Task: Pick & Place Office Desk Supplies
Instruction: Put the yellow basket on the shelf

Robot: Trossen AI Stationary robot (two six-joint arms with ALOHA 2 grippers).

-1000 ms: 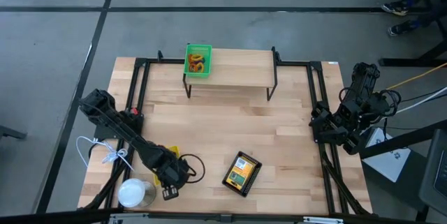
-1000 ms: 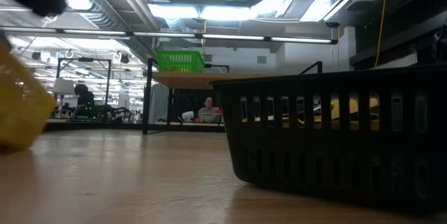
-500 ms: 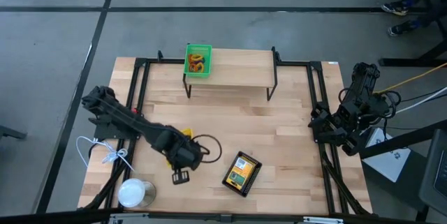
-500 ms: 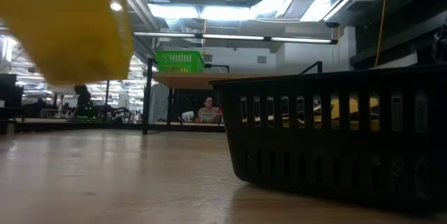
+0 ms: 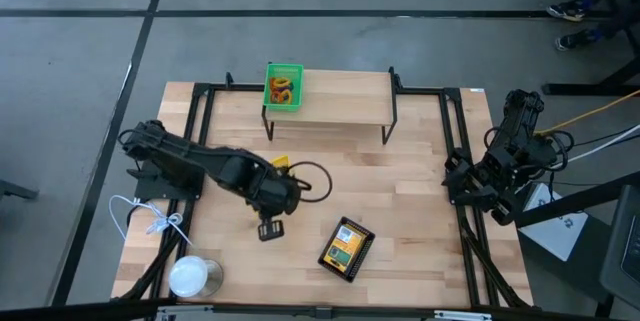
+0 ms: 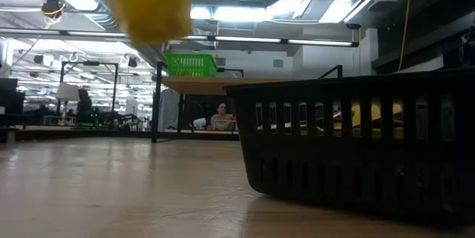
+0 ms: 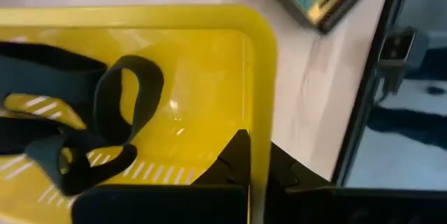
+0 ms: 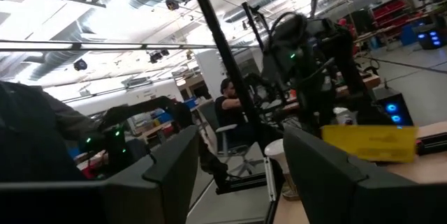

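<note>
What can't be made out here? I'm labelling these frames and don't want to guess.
- Yellow tray: high view, mostly hidden under the left gripper; low view, only a blur at the top edge.
- Black clips: left wrist view, cut off by the edge, so no count.
- Black mesh tray contents: low view, screened by its wall.

- We see the left arm stretched from its base at the table's left edge toward the middle, its wrist turned inward.
- Our left gripper (image 5: 281, 183) is closed, pinching the rim of a yellow tray (image 7: 174, 77) and holding it off the table.
- Our right arm waits folded at the table's right edge, its right gripper (image 8: 237, 175) with fingers partly open, holding nothing.
</note>
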